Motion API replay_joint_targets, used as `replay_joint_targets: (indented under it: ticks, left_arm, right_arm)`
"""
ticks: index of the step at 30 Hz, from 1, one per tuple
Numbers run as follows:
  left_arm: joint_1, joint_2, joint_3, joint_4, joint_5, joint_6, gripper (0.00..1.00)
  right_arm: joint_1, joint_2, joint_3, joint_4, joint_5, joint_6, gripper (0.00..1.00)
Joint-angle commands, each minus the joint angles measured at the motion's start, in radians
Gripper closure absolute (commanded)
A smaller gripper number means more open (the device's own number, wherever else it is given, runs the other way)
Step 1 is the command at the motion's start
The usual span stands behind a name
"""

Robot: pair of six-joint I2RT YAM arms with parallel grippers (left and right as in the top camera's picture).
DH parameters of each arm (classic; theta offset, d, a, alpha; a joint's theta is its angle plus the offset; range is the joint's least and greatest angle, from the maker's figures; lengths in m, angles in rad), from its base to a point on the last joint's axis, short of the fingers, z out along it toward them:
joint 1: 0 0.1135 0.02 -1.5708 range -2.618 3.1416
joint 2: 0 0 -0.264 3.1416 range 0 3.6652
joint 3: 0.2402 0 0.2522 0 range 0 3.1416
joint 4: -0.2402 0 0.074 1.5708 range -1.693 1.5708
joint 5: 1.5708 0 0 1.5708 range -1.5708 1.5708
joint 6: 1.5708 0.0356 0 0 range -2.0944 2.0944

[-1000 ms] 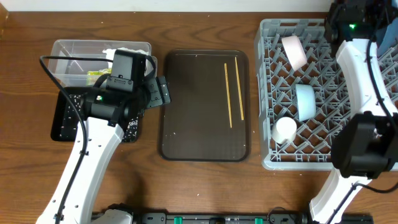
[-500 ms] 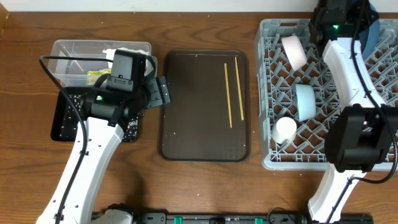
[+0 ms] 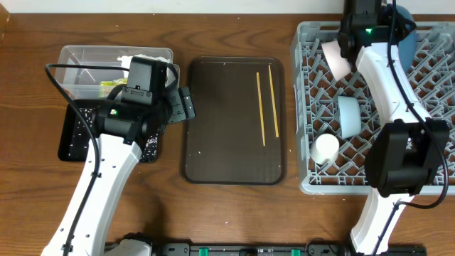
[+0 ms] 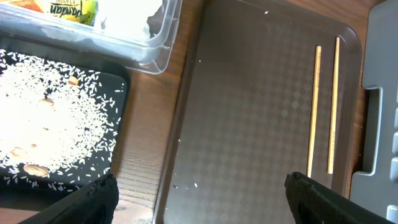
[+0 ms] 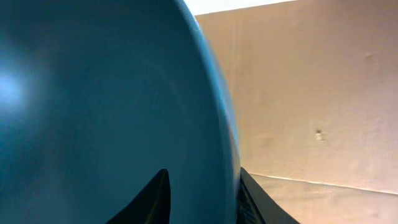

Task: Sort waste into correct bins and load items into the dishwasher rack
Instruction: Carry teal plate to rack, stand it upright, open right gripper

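The dark blue plate point(image 5: 93, 93) is at the dishwasher rack's point(image 3: 303, 181) far edge, the right pincer point(image 5: 202, 194) opening around its rim. Once let go, it could pivot or slip onto the nearby cream bowl point(image 3: 335, 58). The left pincer point(image 4: 205, 202) hangs spread apart.

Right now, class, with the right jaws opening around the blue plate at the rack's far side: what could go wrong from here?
1. The right jaws are opening around the rim of the dark blue plate; it could slip or swing when let go.
2. The cream bowl lies close by in the rack; the plate might knock it.
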Motion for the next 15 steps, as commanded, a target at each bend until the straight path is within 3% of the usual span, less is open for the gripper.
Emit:
replay_joint_targets:
  ticks: [1,3,5,7,9,15]
  left_arm:
    - [0.002,0.000,0.004,0.000,-0.005,0.006,0.12]
    - [0.002,0.000,0.004,0.000,-0.005,0.006,0.12]
    - [0.002,0.000,0.004,0.000,-0.005,0.006,0.12]
    - [0.002,0.000,0.004,0.000,-0.005,0.006,0.12]
    - [0.002,0.000,0.004,0.000,-0.005,0.006,0.12]
    - [0.002,0.000,0.004,0.000,-0.005,0.006,0.12]
  right_arm:
    - [-0.006,0.040,-0.005,-0.002,-0.084,0.079,0.69]
    - [-0.006,0.038,-0.005,0.021,-0.084,0.079,0.66]
    - [-0.006,0.029,-0.005,0.051,-0.084,0.083,0.55]
    - [-0.006,0.012,-0.005,0.091,-0.084,0.109,0.32]
    - [-0.005,-0.014,-0.005,0.131,-0.090,0.136,0.01]
    - [-0.004,-0.117,-0.005,0.188,-0.178,0.187,0.01]
